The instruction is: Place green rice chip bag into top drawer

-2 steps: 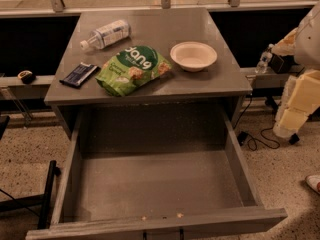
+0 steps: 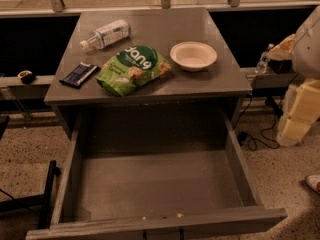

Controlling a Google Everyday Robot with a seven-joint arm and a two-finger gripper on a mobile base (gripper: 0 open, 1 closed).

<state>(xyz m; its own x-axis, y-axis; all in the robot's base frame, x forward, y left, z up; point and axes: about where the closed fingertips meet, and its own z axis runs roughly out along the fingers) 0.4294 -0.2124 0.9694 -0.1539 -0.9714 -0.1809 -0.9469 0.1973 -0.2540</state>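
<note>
We see the green rice chip bag [image 2: 132, 69] on the table [image 2: 220, 86], above the open top drawer [image 2: 155, 184]. The arm [image 2: 300, 109] is cropped at right, its gripper out of frame, so we cannot tell its state.

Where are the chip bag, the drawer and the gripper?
chip bag [image 2: 132, 69], camera view, middle of its green front.
drawer [image 2: 155, 184], camera view, its flat bottom.
gripper [image 2: 284, 48], camera view, its tan tip, right of the table [image 2: 200, 24].

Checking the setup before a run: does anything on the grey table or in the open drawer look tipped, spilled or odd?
Only the clear plastic bottle lies tipped on its side at the grey table's back left. Nothing else stands out. The gripper hangs off to the table's right.
</note>
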